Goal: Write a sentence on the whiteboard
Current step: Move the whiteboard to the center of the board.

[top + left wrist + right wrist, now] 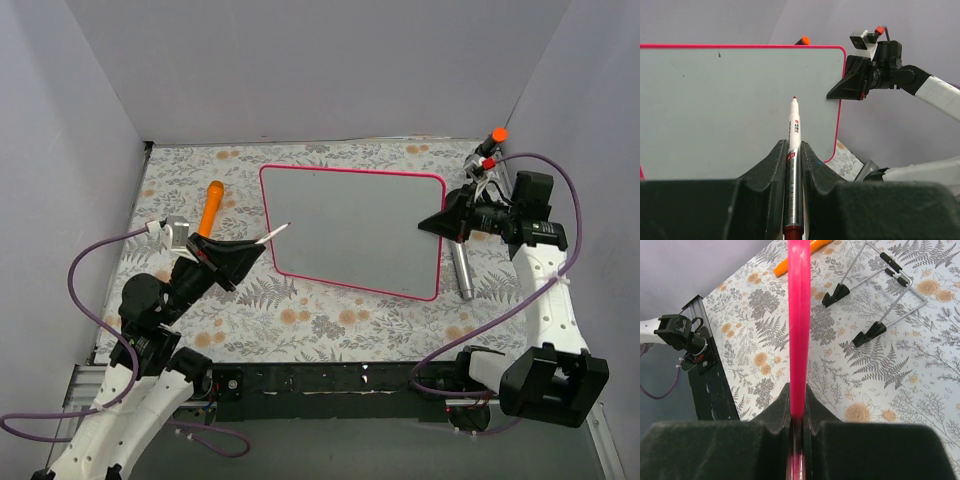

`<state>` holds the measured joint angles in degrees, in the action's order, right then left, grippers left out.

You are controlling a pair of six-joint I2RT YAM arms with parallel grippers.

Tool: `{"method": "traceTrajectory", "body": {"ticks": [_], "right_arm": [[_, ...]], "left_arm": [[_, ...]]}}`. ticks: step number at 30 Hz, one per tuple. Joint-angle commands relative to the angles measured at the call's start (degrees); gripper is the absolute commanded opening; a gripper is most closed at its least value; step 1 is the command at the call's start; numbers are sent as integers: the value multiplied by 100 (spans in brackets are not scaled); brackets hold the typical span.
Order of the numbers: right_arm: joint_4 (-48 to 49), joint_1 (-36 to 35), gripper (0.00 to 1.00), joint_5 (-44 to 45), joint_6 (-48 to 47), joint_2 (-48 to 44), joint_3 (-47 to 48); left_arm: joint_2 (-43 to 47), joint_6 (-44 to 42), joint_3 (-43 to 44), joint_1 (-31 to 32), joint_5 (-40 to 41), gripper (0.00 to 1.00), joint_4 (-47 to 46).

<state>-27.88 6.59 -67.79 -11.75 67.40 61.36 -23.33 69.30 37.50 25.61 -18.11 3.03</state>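
The whiteboard (355,230), white with a thin pink frame, is held off the floral cloth. My right gripper (425,224) is shut on its right edge, and the right wrist view shows the pink frame (799,315) edge-on between the jaws of that gripper (797,390). My left gripper (262,245) is shut on a slim silver-and-white marker (794,130) with a red tip. The tip points at the left part of the board face (730,100); whether it touches I cannot tell. The board is blank, and no sentence shows on it.
An orange-handled tool (211,205) lies on the cloth left of the board. A silver tube (461,270) lies below the right gripper. A wire stand with black feet (880,295) rests on the cloth. Grey walls close in on three sides.
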Motion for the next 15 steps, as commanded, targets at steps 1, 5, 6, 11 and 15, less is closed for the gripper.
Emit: {"method": "traceTrajectory", "body": {"ticks": [1,5,6,11,15], "right_arm": [[-86,360,1,-208,-829,-464,-405],[-358,483,1,-340,-1311,-509,-529],[-576,510,1,-375,-1565,-482,-503],[-1543,598,1,-446,-2497,-140,-134],[-3261,721,1,-533,-3823,317,358]], "left_arm": [[275,479,-435,-29,-395,0,155],[575,760,-813,-38,-448,0,23],[628,778,-875,-38,-457,0,-12],[707,787,-1113,-38,-536,0,-109],[672,699,-1130,-38,-483,0,-13]]}}
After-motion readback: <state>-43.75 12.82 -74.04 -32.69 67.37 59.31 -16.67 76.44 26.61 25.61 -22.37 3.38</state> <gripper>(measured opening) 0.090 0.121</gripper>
